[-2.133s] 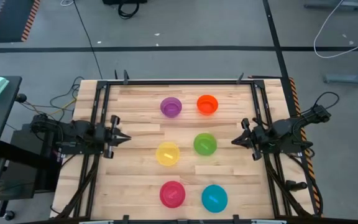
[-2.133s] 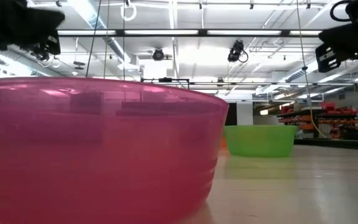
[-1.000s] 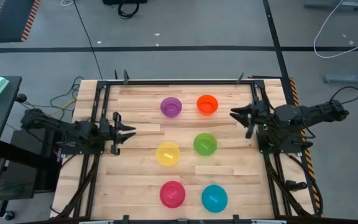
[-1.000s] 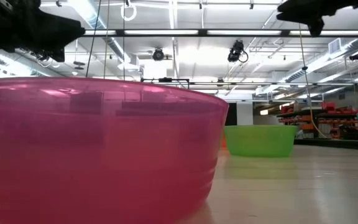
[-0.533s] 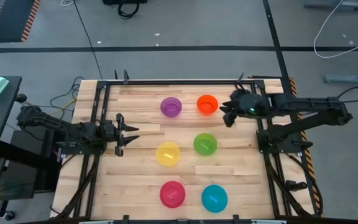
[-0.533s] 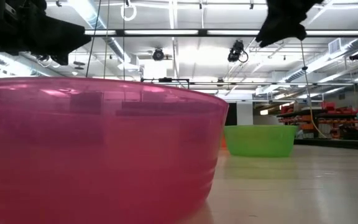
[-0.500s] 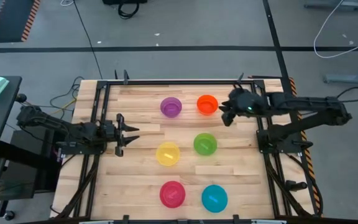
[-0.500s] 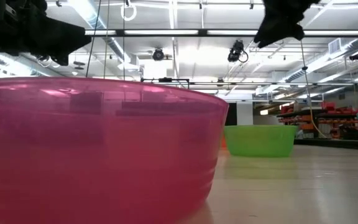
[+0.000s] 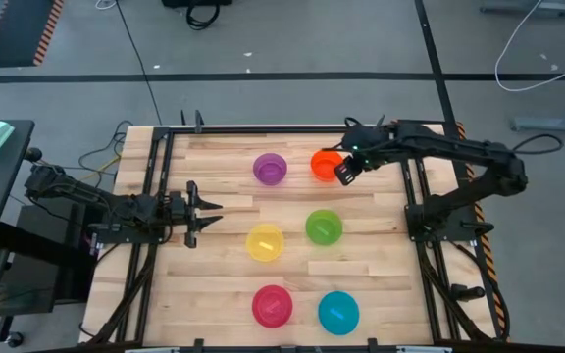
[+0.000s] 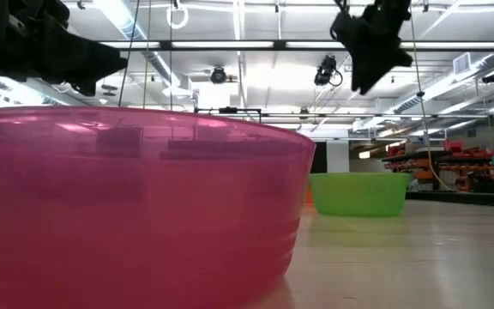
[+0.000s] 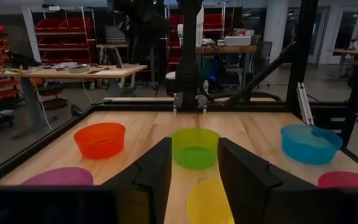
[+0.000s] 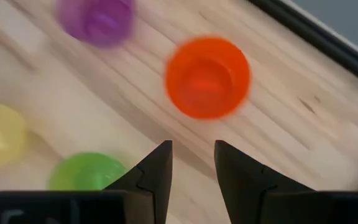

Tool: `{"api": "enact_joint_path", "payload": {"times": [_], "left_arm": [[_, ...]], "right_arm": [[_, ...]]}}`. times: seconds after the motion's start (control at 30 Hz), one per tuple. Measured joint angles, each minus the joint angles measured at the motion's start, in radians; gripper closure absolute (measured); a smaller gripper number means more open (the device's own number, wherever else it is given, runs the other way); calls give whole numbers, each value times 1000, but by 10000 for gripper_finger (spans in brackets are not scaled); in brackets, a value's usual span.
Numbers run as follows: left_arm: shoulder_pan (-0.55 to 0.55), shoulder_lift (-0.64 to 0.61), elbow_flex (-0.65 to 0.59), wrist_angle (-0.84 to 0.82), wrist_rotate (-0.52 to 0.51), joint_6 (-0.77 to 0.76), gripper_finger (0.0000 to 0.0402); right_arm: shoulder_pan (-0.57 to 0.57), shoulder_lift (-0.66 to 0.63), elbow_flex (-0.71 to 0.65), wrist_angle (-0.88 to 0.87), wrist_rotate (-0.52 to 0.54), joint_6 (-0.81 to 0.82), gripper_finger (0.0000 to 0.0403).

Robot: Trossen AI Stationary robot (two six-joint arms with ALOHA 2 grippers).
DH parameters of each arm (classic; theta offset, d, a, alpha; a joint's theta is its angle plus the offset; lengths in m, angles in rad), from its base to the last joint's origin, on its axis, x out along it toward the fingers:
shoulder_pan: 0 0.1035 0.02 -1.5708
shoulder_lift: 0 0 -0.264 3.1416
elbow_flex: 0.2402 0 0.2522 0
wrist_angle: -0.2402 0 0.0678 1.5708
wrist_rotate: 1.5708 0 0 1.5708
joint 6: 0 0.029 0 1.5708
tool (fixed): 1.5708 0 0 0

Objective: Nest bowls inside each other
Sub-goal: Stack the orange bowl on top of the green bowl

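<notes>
Bowls sat separately on the wooden surface [image 9: 224, 284] in a two-by-three grid, none nested: purple bowl [image 9: 270, 168] and orange bowl [image 9: 326, 164] in the far row, yellow bowl [image 9: 265, 242] and green bowl [image 9: 324, 227] in the middle, pink-red bowl [image 9: 272, 306] and teal bowl [image 9: 338, 313] nearest the front edge. Right gripper [image 9: 345, 169] was stretched out over the surface, just beside the orange bowl's right rim and above it; fingers parted, holding nothing, with the orange bowl ahead of them in the right wrist view. Left gripper [image 9: 204, 213] hung at the left side of the surface, level with the gap between far and middle rows, well apart from the yellow bowl; fingers also apart and empty.
</notes>
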Motion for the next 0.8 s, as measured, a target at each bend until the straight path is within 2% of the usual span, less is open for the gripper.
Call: {"api": "enact_joint_path", "payload": {"times": [0.37,0.63,0.8], "left_arm": [[0,0,0,-1,0,-8,261],[0,0,0,-1,0,-14,268],[0,0,0,-1,0,-16,260]], "right_arm": [[-21,58,0,-66,-1,43,276],[-21,147,0,-106,-1,44,276],[-68,224,0,-88,-8,3,276]]}}
